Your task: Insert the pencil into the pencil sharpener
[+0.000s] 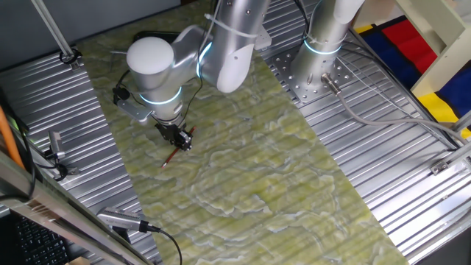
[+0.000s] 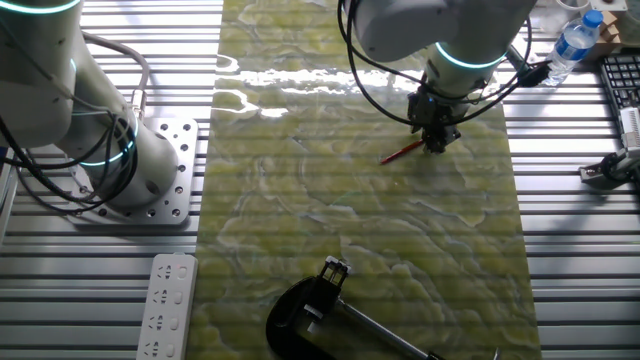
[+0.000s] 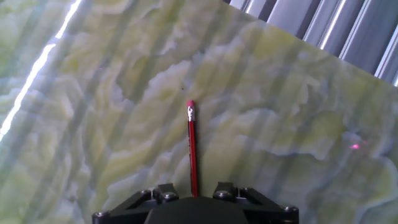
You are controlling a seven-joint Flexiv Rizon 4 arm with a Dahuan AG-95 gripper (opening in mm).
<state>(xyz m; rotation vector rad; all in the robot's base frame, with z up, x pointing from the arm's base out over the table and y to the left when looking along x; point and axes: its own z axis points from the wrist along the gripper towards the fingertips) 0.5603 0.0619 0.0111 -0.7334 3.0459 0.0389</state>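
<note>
The thin red-brown pencil (image 3: 192, 149) lies on the green marbled mat, also seen in one fixed view (image 1: 171, 157) and in the other fixed view (image 2: 402, 152). My gripper (image 3: 194, 191) is low over the middle of it. The pencil runs out from between the two fingers (image 3: 165, 190), which stand apart with a gap on each side. The gripper also shows in one fixed view (image 1: 179, 138) and in the other fixed view (image 2: 437, 140). The black round pencil sharpener (image 2: 292, 322) sits at the mat's near edge, far from the gripper.
A long grey metal rod (image 2: 380, 332) lies beside the sharpener. A white power strip (image 2: 167, 305) lies on the slatted metal table. A second arm's base (image 2: 150, 180) stands left of the mat. A water bottle (image 2: 575, 45) and a keyboard (image 2: 622, 85) are at the far right.
</note>
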